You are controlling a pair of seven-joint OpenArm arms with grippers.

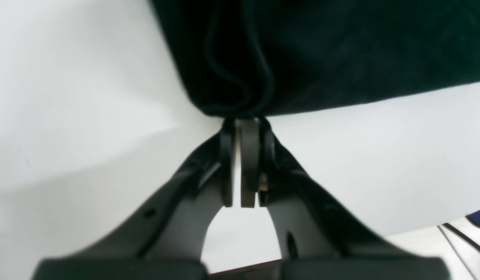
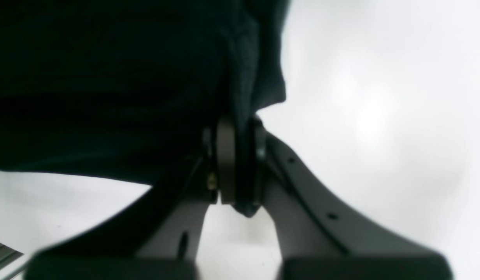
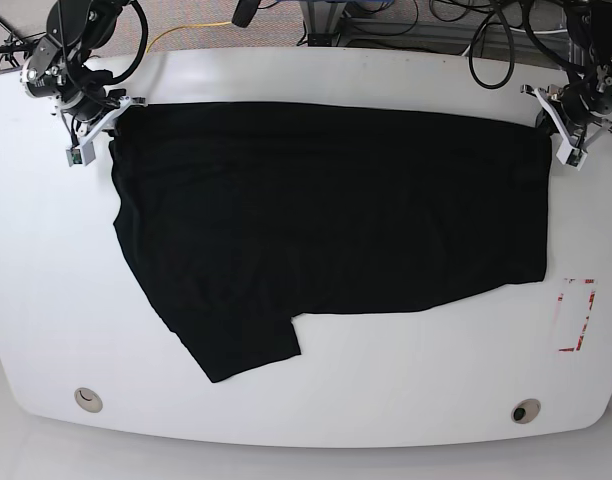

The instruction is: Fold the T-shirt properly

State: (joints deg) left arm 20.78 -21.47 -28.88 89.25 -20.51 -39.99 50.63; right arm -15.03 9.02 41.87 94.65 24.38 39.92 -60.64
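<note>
I've got the large black cloth short-sleeved T-shirt [image 3: 326, 220] held up by two corners over the white tabletop [image 3: 406, 385], spread wide from far left to far right, plain dark side up, no print visible. One sleeve sticks out toward the near left. Left gripper [image 1: 246, 128] sits at the far-right corner of the shirt in the base view; its wrist view shows the jaws pressed together with the tips right at a bunched black corner, pinching the hem edge there, though only a sliver of cloth goes between the pads. Right gripper [image 2: 238, 128] is at the far-left corner; jaws are clamped on a thick fold of the cloth, and a bit of fabric pokes out below the pads. Both pinched corners are lifted well clear of the tabletop. Small red-and-white marked rectangle [image 3: 576, 315] sits on the tabletop just right of the shirt's near-right edge, not touching it. Two round holes [image 3: 86, 399] in the tabletop near the near edge, one left, one right.
</note>
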